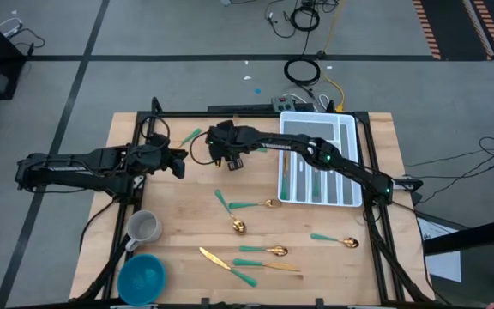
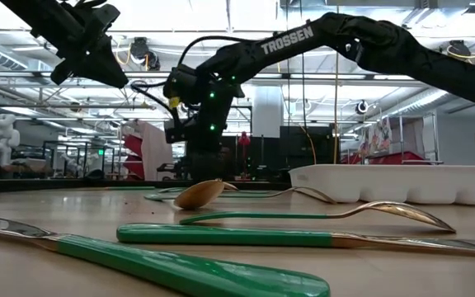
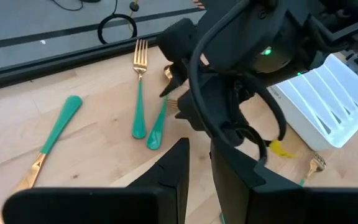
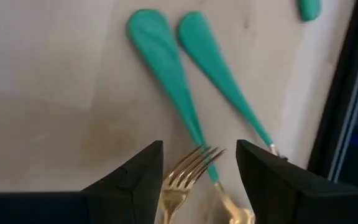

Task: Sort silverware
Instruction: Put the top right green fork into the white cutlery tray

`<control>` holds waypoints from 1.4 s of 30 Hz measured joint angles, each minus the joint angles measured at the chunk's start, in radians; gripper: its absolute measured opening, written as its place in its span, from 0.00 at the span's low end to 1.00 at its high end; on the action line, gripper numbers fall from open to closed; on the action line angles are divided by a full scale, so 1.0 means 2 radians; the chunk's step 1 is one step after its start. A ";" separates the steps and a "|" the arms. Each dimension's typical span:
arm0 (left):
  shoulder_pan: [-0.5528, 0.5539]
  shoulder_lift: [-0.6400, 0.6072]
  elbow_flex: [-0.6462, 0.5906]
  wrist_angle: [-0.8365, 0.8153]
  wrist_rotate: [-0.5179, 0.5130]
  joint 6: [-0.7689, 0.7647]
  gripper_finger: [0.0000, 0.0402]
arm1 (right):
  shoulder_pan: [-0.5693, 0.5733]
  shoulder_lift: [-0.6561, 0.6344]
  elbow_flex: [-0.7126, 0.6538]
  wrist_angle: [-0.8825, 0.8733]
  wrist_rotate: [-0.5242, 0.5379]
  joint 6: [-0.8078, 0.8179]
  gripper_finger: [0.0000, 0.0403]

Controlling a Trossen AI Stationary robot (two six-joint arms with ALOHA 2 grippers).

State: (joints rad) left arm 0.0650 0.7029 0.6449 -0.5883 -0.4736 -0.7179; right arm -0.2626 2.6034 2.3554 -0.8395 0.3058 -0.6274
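Silverware (image 1: pixel 249 206) has shiny gold heads and slim teal-green handles.

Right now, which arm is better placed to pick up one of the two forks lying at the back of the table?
Right. The right gripper hangs open directly over the forks; the left gripper waits off to the side.

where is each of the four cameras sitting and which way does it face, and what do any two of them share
High view: overhead, facing straight down on the table; both arms show.
Low view: at tabletop height, level across silverware into the room; arms enter from above.
Left wrist view: looks past the left gripper at the right arm.
Right wrist view: looks down past the open right gripper at a fork.
Shared: high and low views both show the white tray.
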 joint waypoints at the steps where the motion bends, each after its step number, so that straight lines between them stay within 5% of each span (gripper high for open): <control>1: 0.000 0.000 0.000 0.000 0.000 0.000 0.18 | 0.000 0.000 0.000 0.006 0.001 0.001 0.49; 12: 0.000 0.000 0.000 -0.002 0.000 0.017 0.18 | -0.003 0.000 0.000 -0.022 0.005 0.093 0.45; 25: 0.000 0.000 0.000 -0.002 -0.001 0.023 0.18 | 0.003 0.004 0.000 -0.016 0.030 0.108 0.02; 36: 0.000 0.000 0.001 0.000 -0.004 0.025 0.18 | 0.024 -0.028 0.000 -0.049 0.031 0.182 0.00; 42: 0.000 0.000 0.001 -0.003 -0.004 0.023 0.18 | 0.019 -0.048 0.001 0.018 0.021 0.271 0.01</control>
State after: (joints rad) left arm 0.0650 0.7029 0.6468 -0.5945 -0.4816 -0.6716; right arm -0.2242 2.5072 2.3581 -0.8038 0.3480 -0.0853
